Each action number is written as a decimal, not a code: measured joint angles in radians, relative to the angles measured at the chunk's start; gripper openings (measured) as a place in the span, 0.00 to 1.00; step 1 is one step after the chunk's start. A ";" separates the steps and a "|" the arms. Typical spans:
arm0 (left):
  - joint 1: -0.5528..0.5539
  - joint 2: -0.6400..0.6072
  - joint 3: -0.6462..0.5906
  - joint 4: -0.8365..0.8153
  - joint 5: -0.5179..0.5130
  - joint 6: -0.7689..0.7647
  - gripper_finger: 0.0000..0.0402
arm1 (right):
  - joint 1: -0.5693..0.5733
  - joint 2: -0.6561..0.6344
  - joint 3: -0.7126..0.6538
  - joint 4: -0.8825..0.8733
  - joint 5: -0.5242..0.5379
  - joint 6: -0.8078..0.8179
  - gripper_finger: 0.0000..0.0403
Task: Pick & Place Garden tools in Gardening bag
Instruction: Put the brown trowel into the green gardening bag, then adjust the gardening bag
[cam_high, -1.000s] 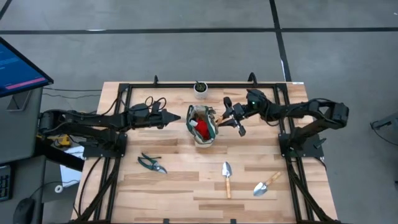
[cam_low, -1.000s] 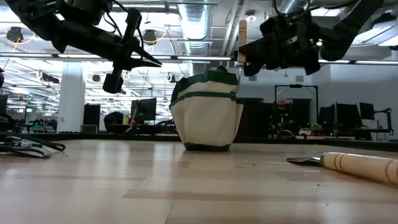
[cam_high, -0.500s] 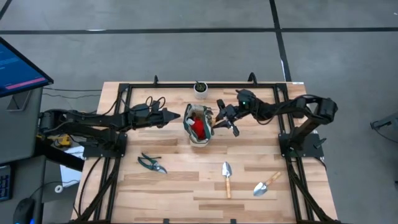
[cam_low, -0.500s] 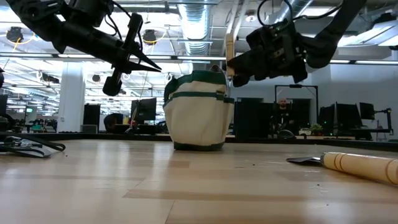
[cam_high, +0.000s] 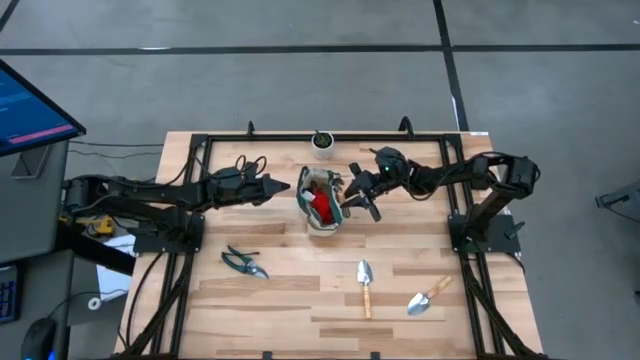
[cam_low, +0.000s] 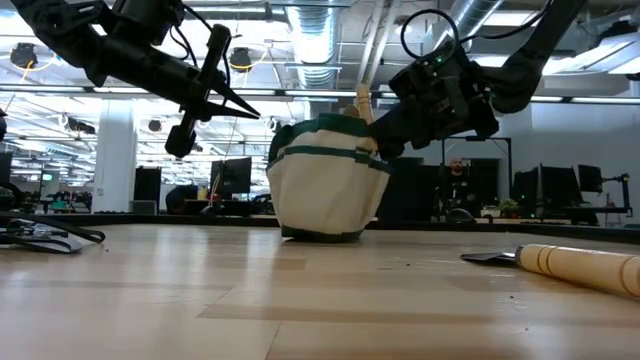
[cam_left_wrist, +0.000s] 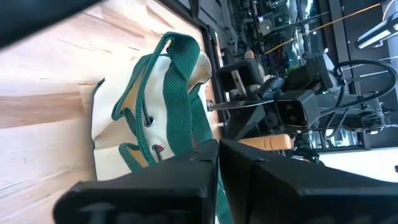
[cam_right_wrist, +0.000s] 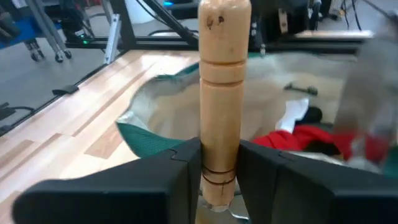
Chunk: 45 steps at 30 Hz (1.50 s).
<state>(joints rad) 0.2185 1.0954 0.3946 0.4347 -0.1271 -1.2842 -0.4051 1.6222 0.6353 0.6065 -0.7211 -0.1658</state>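
**Right arm holds a trowel at the bag's rim**

Your right gripper (cam_right_wrist: 217, 177) has its fingers clamped on a trowel's wooden handle (cam_right_wrist: 224, 81), right at the gardening bag (cam_high: 322, 200) rim, mid-table. A red glove (cam_right_wrist: 311, 140) lies inside. Your left gripper (cam_high: 283, 187) hovers just beside the bag's other side, fingers closed on nothing. Open table lies in front: pruning shears (cam_high: 244, 262) and two trowels (cam_high: 366, 283) (cam_high: 429, 296) near the front edge. A white pot (cam_high: 322, 142) sits at the far edge. No readable writing.
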 joint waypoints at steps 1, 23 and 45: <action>-0.002 0.000 0.000 0.000 -0.002 0.000 0.01 | 0.000 0.000 0.000 -0.004 0.012 0.008 0.23; 0.034 0.000 0.000 -0.033 -0.052 0.161 0.08 | 0.006 -0.303 0.000 -0.302 0.101 0.092 0.51; 0.032 0.163 0.002 -0.266 -0.096 0.158 0.00 | 0.026 -0.761 0.000 -0.569 0.338 0.296 0.41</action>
<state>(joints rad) 0.2504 1.2589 0.3962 0.1686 -0.2228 -1.1259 -0.3790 0.8611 0.6350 0.0375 -0.3835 0.1298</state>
